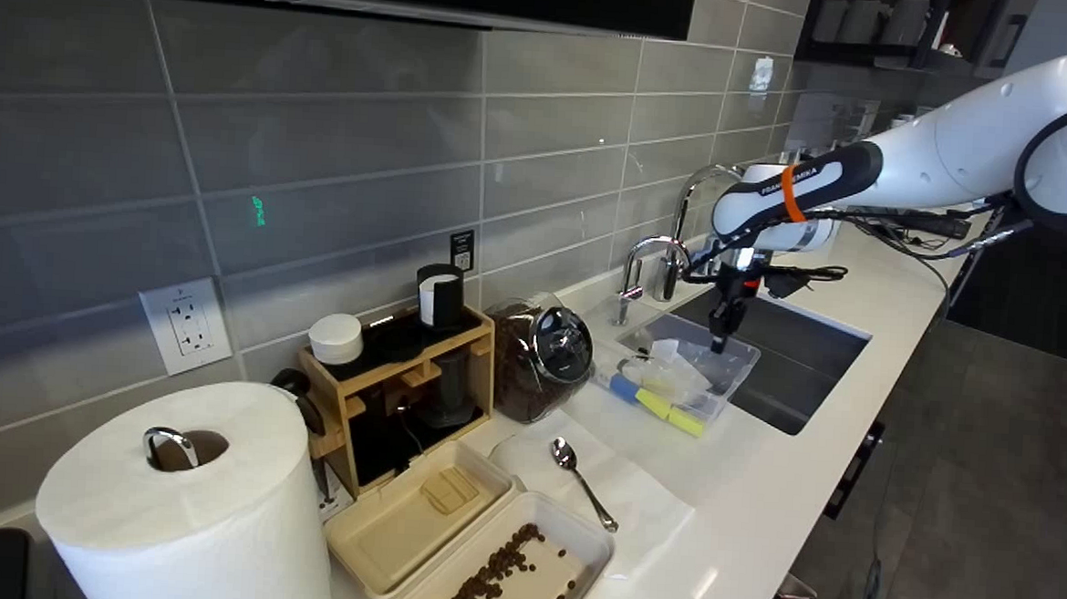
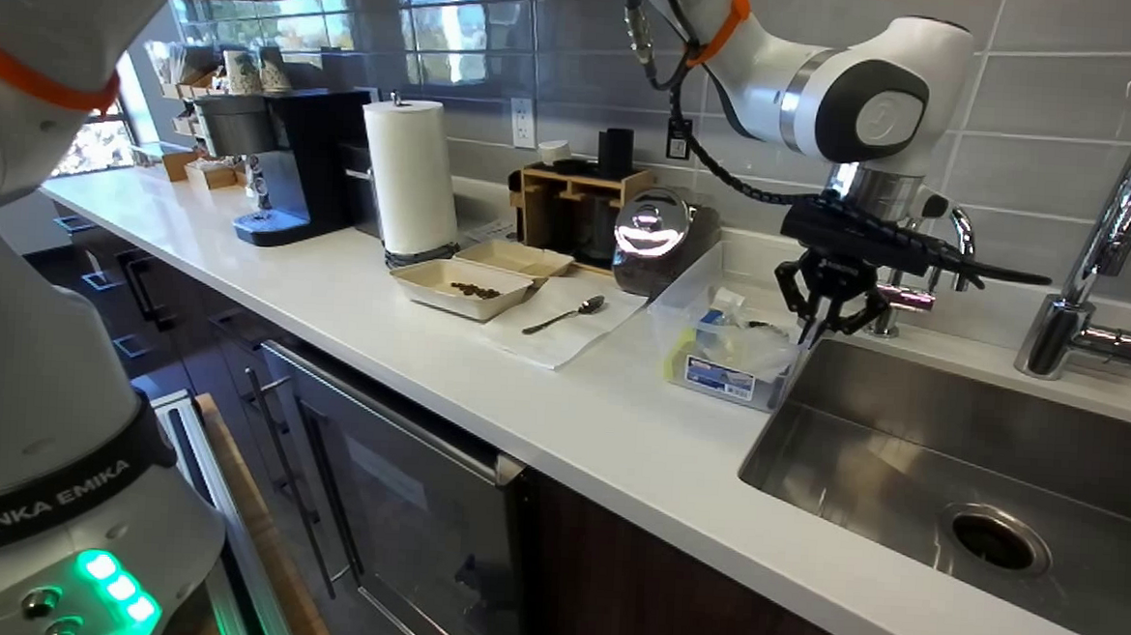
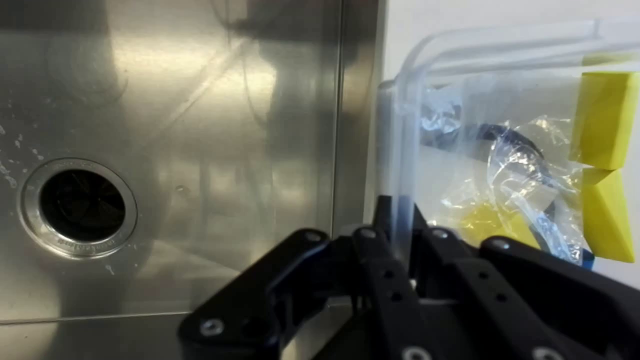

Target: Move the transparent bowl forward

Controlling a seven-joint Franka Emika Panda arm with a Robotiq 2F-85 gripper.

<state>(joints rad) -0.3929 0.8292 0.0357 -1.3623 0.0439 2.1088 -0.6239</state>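
Observation:
The transparent bowl (image 1: 736, 372) is a shallow clear tub on the white counter, partly over the sink's edge. It also shows in an exterior view (image 2: 684, 314) and in the wrist view (image 3: 407, 135). Plastic bags and yellow and blue items show in it. My gripper (image 1: 719, 341) points down at the bowl's sink-side wall. In an exterior view the gripper (image 2: 810, 332) has its fingers close together at the rim. In the wrist view the gripper (image 3: 397, 220) has one finger on each side of that wall, closed on it. The fingertips are partly hidden behind the clear wall.
The steel sink (image 2: 907, 452) lies beside the bowl, with faucets (image 2: 1102, 239) behind it. On the bowl's other side are a glass jar (image 1: 535, 359), a spoon (image 1: 583, 485) on a paper towel (image 1: 650, 516), and an open food box (image 1: 426, 522) with beans.

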